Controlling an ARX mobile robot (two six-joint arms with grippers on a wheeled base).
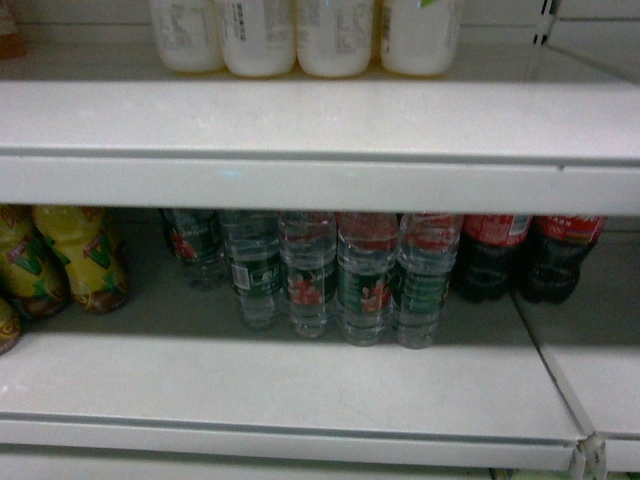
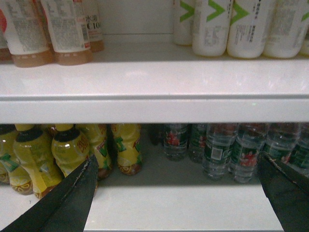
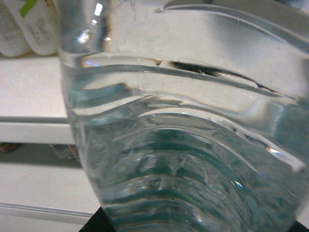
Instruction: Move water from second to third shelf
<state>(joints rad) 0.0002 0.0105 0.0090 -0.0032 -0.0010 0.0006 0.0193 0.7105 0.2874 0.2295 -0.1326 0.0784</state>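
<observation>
A clear ribbed water bottle fills the right wrist view, very close to the camera. My right gripper is shut on it, and only dark bits of its fingers show at the bottom edge. Several more water bottles with green labels and red bands stand in a row on the lower shelf; the same bottles appear in the left wrist view. My left gripper hangs open in front of that shelf with nothing between its fingers. Neither gripper shows in the head view.
Yellow drink bottles stand left of the water and dark cola bottles right of it. The shelf above carries white bottles at its back. A seam joins the lower shelf to the neighbouring unit.
</observation>
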